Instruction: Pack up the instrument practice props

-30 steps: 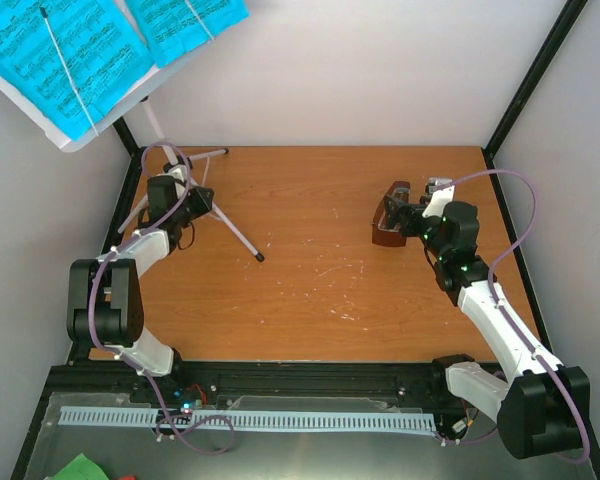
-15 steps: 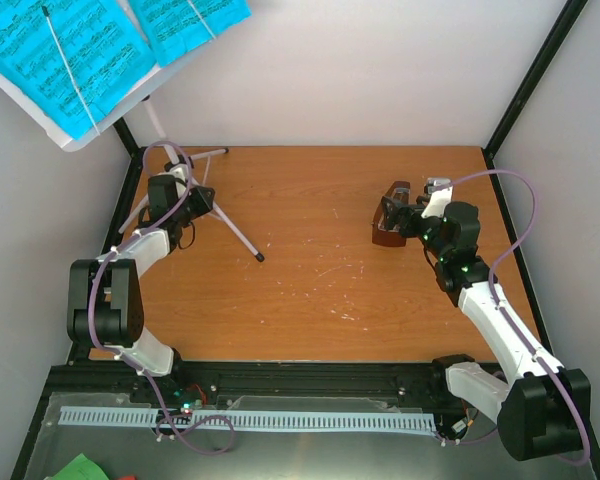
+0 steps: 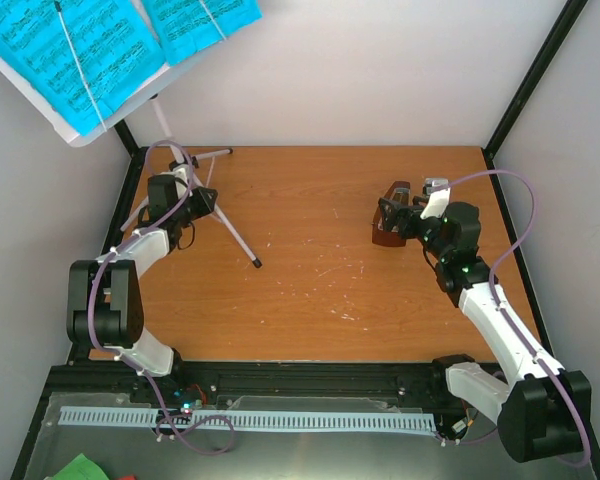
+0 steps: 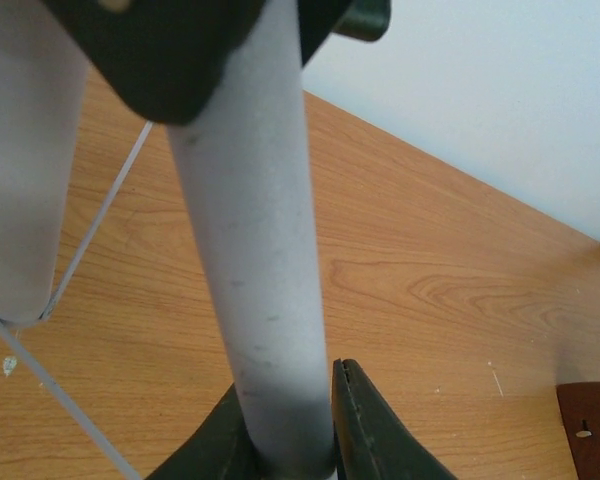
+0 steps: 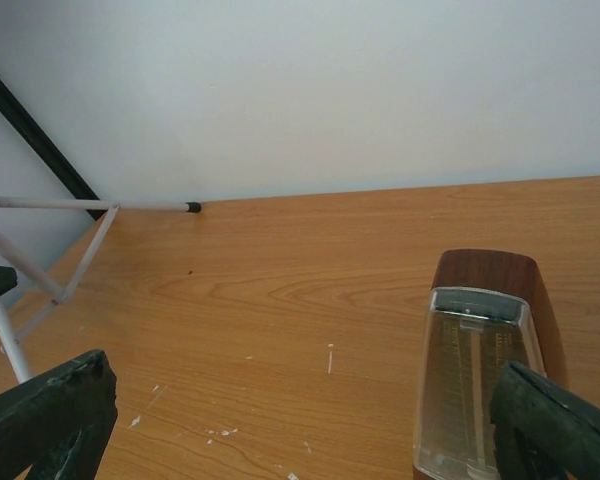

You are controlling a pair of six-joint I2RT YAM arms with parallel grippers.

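The silver music stand [image 3: 236, 236] stands at the table's far left. Its grey desk [image 3: 78, 138] at top left carries bright blue sheet-music pages [image 3: 75, 55]. My left gripper [image 3: 194, 200] is shut on a grey stand tube [image 4: 250, 250] just below the tripod hub; the tube fills the jaws in the left wrist view [image 4: 285, 445]. The brown metronome [image 3: 385, 234] with clear cover sits on the table at right. My right gripper [image 3: 393, 213] is wide open over it. In the right wrist view the metronome [image 5: 475, 370] lies close to the right finger [image 5: 555, 430].
The wooden table [image 3: 320, 290] is walled by white panels at the back and sides, with black frame posts at the corners. Stand legs [image 5: 90, 206] spread across the far left. A grey slotted rail [image 3: 250, 420] lies below the table's near edge.
The stand's desk and pages have shifted a little right and up in the top view, and the near leg tip has slid slightly. The right gripper has hardly moved.
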